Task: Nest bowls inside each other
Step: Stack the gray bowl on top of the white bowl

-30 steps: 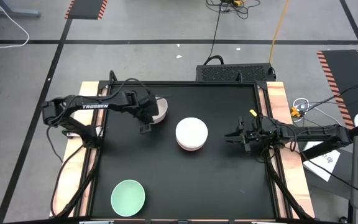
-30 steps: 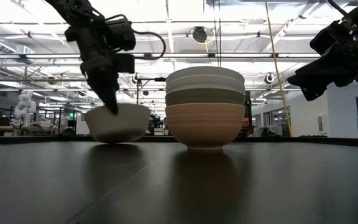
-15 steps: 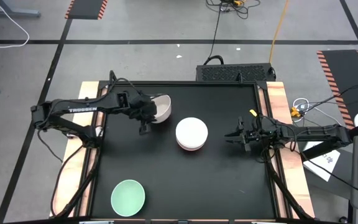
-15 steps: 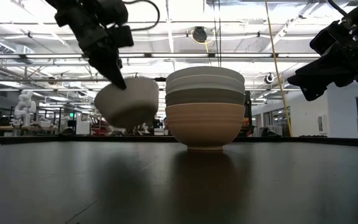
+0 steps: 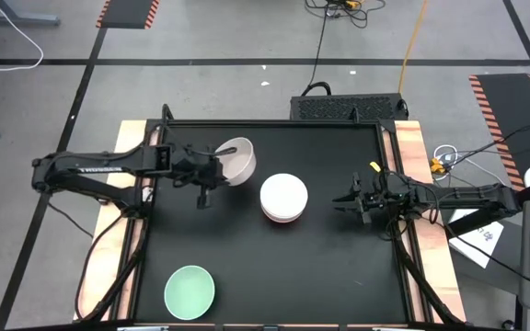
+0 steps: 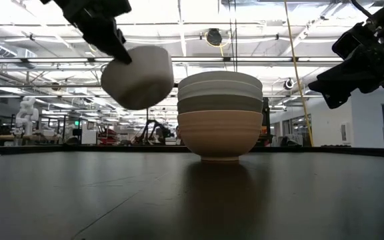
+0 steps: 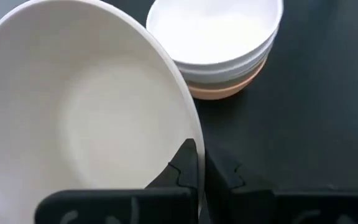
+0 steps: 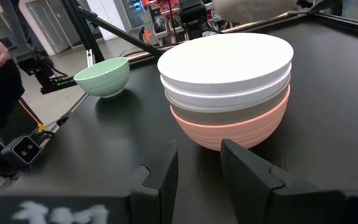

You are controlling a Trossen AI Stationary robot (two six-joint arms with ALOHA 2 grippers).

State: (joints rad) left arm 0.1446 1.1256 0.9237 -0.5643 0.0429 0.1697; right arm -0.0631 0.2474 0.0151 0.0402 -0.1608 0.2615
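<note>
Left gripper (image 5: 212, 171) pinches the thin rim of a smooth white bowl (image 5: 236, 160), holding it tilted and clear of the matte black table (image 5: 329, 267), just beside the nested stack (image 5: 283, 198). That stack (a glossy white bowl on top, grey ones beneath, a faintly ridged salmon-orange one at the base) stands near the table's middle. A mint green bowl (image 5: 190, 291), also finely ribbed, sits alone near the front edge, well apart. Right gripper (image 5: 351, 201) hovers to the stack's right, its dark blocky fingers (image 8: 160, 171) partly apart, holding nothing.
</note>
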